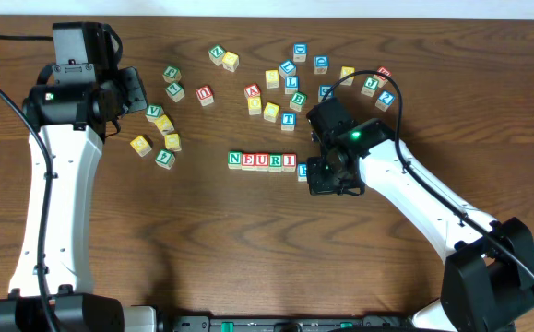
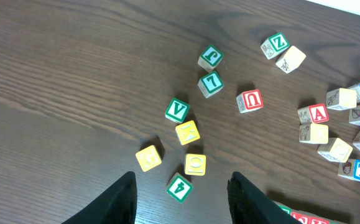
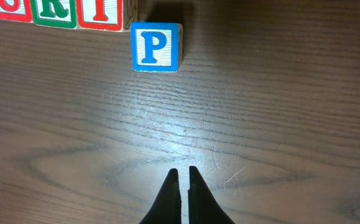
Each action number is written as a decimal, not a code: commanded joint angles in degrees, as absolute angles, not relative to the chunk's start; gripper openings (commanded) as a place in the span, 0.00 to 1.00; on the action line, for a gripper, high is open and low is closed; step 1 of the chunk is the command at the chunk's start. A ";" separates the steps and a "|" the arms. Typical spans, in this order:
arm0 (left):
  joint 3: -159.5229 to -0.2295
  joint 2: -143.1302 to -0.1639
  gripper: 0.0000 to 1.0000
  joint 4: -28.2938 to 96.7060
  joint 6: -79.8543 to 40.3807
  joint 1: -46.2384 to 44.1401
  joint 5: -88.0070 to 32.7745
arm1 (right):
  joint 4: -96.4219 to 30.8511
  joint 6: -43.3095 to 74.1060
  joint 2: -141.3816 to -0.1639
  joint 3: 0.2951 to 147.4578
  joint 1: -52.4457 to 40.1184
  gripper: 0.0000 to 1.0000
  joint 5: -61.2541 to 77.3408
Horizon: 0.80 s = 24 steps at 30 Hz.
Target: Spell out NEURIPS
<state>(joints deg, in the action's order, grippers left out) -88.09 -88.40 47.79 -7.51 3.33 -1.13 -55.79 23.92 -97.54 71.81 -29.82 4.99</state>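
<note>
Now the word on the dark brown wooden table [image 1: 248,249] reads only as far as I: the row of five wooden letter cubes N, E, U, R, I [image 1: 261,160] stands in the middle, with green and red faces. The blue-framed wooden cube with the letter P [image 3: 156,46] stands upright at the right end, just beside the red I. It sits a little nearer than the line of the others, so it is not quite even with them.

The right hand [image 3: 183,170] is near the P but apart from it, on its near side. Its fingers are almost together and hold nothing. The left hand [image 2: 181,180] hangs over the left group of loose cubes with its fingers partly open and also empty.

I judge that the step in hand is the placing of the P, which is nearly done; one letter, S, is not yet in the word. The next move calls perhaps for a small push of the P toward the far side to line it up. After that the S must be found among the scattered wooden letter cubes [image 1: 290,88] far behind the row; which one it is I cannot read from above.
</note>
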 commanded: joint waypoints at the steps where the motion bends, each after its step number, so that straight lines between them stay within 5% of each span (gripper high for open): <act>1: -89.25 -88.73 0.47 47.90 -7.79 3.57 -0.80 | -55.68 24.86 -97.89 71.48 -30.24 0.02 5.13; 24: -89.25 -88.73 0.47 47.90 -7.77 3.57 -0.78 | -54.39 24.86 -99.29 71.48 -31.99 0.01 5.13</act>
